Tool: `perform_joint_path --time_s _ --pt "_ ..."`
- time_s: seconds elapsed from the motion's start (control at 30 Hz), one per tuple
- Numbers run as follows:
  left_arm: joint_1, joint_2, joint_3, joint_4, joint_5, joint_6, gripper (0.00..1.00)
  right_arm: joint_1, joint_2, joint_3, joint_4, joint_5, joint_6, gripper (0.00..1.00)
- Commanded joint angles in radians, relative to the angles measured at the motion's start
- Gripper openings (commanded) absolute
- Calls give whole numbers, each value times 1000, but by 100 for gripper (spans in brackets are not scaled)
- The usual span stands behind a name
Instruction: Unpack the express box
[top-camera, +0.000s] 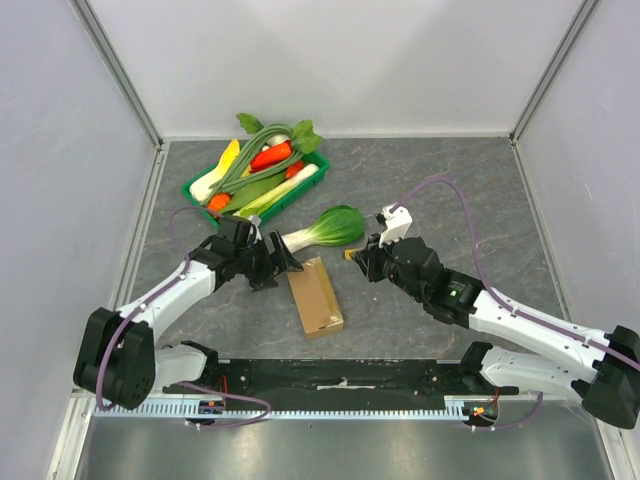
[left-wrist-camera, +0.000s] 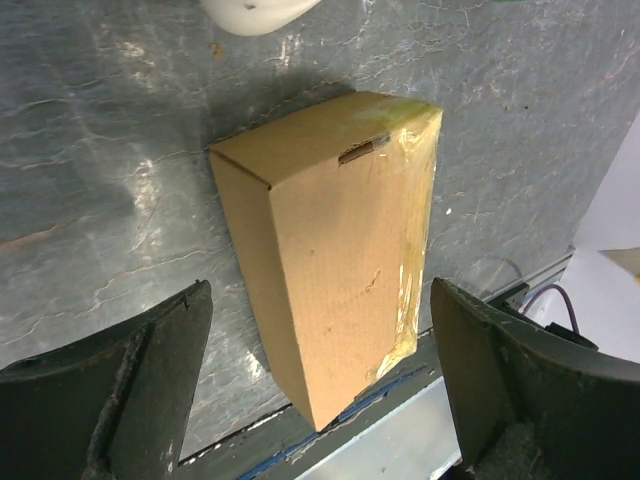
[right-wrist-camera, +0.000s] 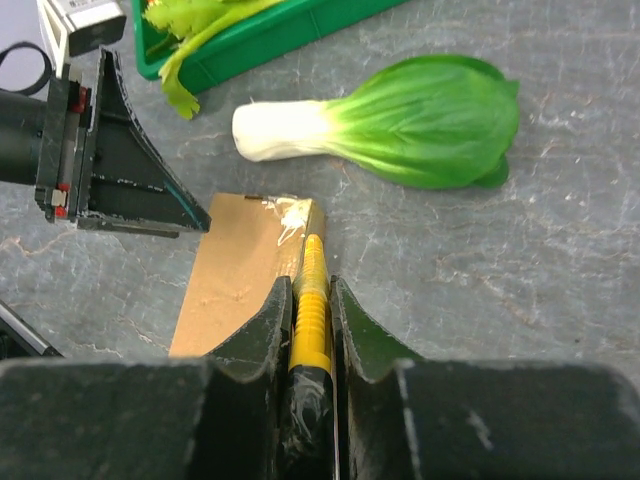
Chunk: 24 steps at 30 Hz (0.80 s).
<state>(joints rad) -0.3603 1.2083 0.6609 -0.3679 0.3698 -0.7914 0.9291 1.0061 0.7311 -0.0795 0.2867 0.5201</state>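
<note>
right tool (right-wrist-camera: 310, 296) is pinched tight on a yellow stick (right-wrist-camera: 313, 262), a ribbed pen-shaped thing that pokes out forward between the two fingers. from the right wrist view its tip sits over the taped far corner of the express box (left-wrist-camera: 340, 250), but whether it's actually touching the cardboard can't be told. left tool (left-wrist-camera: 320, 298) is spread wide with nothing in it. its two dark fingers (left-wrist-camera: 150, 380) hang over the bench (right-wrist-camera: 520, 280) on either side of the box without touching it, and in the top view it's just off the box's far left corner. the box is closed and lies flat on the bench between the two tools, turned a bit slantwise, with its near end close to the rail at the front edge. there's shiny clear tape (left-wrist-camera: 415, 230) running down one long edge and wrapping over the far end, and a little slot cut into the top near that end. just past the far end of the box lies a bok choy (right-wrist-camera: 420, 120), white stalk toward the left arm, leaves toward the right, close to the box but not touching. further back on the left is a green tray (top-camera: 195, 186) piled with veggies, well apart from the box.
</note>
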Motion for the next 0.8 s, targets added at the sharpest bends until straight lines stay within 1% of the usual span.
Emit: perform_joint_path --time_s 0.0,0.1,0.2,0.23,0.37,0.43,0.47,0.53,0.57,0.63,0.67,0.7,0.77 --pt "-29 42 -13 110 44 -48 94 19 19 -62 161 9 47 0" --pt "-35 100 -24 113 81 -78 93 30 31 -104 214 9 60 0" --pt "-45 143 -41 101 100 -110 90 37 52 -111 224 25 54 0" --pt "-46 149 -44 89 97 -114 88 40 58 -116 228 26 51 0" --pt "-49 206 -43 51 60 -111 77 48 78 -121 248 17 35 0" --pt "-49 241 -27 6 35 -105 75 62 95 -113 247 26 23 0" --pt "-52 284 -12 -23 35 -95 70 66 101 -110 248 43 17 0" --pt "-54 310 -7 -46 20 -98 63 89 123 -99 245 63 6 0" --pt "-54 316 -15 -48 15 -104 56 97 130 -96 247 71 3 0" --pt "-54 327 -23 -46 1 -114 52 125 160 -76 236 115 -3 0" --pt "-54 330 -30 -48 -5 -123 44 134 170 -68 222 127 -5 0" --pt "-55 330 -32 -48 -11 -127 42 142 186 -58 216 162 0 0" --pt "-55 326 -47 -45 -20 -149 38 158 198 -52 204 184 8 0"
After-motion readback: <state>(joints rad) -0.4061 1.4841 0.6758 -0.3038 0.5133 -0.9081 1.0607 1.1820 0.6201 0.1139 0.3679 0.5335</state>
